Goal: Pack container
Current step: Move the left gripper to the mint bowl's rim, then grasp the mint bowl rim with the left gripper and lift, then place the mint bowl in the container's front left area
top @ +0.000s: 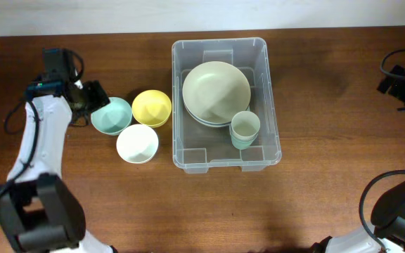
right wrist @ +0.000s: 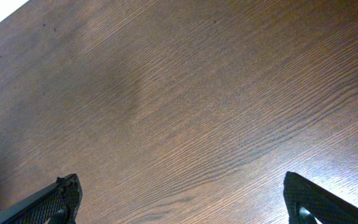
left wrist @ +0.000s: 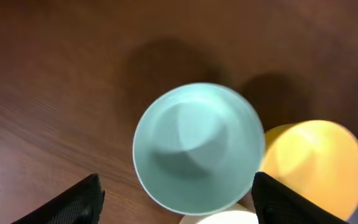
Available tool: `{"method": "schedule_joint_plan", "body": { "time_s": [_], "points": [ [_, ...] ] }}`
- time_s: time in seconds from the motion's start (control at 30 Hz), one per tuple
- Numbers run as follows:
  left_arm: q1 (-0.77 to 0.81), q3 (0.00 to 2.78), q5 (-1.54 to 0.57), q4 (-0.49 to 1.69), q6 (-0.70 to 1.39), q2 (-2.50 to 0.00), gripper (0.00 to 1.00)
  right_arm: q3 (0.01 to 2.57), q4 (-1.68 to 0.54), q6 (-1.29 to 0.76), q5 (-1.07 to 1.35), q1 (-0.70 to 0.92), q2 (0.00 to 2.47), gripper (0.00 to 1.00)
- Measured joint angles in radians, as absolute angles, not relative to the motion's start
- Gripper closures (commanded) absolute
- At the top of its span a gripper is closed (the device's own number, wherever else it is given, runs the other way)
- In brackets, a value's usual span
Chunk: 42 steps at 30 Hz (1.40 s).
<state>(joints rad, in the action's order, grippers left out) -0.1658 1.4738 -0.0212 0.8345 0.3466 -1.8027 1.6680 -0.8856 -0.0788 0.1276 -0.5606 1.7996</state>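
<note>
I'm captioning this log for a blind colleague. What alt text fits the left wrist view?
A pale teal bowl sits upright on the brown wooden table, seen from above, framed by the open left hand. A yellow bowl sits close beside it on the right, and the rim of a white bowl shows at the bottom edge.

Prob. a robotics lab or test bench, not a lived-in kitchen. Dark wood-grain table (top: 315,204) w/ two robot arms at its sides, left arm (top: 44,133) and right arm (top: 399,204), black cables (top: 9,119) looping off them. Dishes sit like props: teal bowl (top: 112,116), yellow bowl (top: 151,107) and white bowl (top: 137,143) clustered; plates (top: 215,91) + cup (top: 245,128) inside a clear plastic bin (top: 220,46). Pale strip (top: 188,14) past the far edge, wall or floor, can't tell.
</note>
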Motion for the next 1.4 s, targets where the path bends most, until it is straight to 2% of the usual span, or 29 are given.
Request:
{"method": "schedule_joint_plan", "body": {
  "time_s": [0.27, 0.3, 0.33, 0.4, 0.43, 0.73, 0.83, 0.93, 1.1, 1.27, 1.4],
  "points": [
    [-0.187, 1.474, -0.102, 0.838, 0.360, -2.044, 0.23, 1.668, -0.886, -0.079, 0.127, -0.561, 1.800, 0.01],
    [-0.188, 1.473, -0.103, 0.839, 0.360, -2.070, 0.28, 1.668, -0.886, -0.080, 0.128, -0.561, 1.800, 0.01],
    [-0.188, 1.473, -0.105, 0.839, 0.360, -2.094, 0.36, 1.668, -0.886, -0.079, 0.127, -0.561, 1.800, 0.01],
    [-0.187, 1.478, -0.109, 0.837, 0.364, -2.101, 0.92, 1.668, -0.886, -0.079, 0.127, -0.561, 1.800, 0.01],
    [-0.187, 1.478, -0.107, 0.841, 0.365, -2.104, 0.99, 1.668, -0.886, -0.079, 0.128, -0.561, 1.800, 0.01],
    [-0.248, 1.482, -0.120, 0.849, 0.360, -2.087, 1.00, 1.668, -0.886, -0.080, 0.128, -0.561, 1.800, 0.01],
    [-0.284, 1.475, -0.114, 0.853, 0.360, -1.992, 0.99, 1.668, -0.885, -0.079, 0.128, -0.561, 1.800, 0.01],
    [-0.262, 1.471, -0.128, 0.849, 0.360, -1.758, 0.99, 1.668, -0.886, -0.079, 0.127, -0.561, 1.799, 0.01],
    [-0.055, 1.472, -0.144, 0.845, 0.360, -1.548, 0.99, 1.668, -0.886, -0.079, 0.128, -0.561, 1.799, 0.01],
    [0.181, 1.472, -0.150, 0.879, 0.359, -1.562, 1.00, 1.668, -0.886, -0.079, 0.128, -0.561, 1.799, 0.01],
    [0.302, 1.472, -0.111, 0.937, 0.359, -1.576, 0.99, 1.668, -0.886, -0.079, 0.128, -0.561, 1.799, 0.01]
  ]
}}
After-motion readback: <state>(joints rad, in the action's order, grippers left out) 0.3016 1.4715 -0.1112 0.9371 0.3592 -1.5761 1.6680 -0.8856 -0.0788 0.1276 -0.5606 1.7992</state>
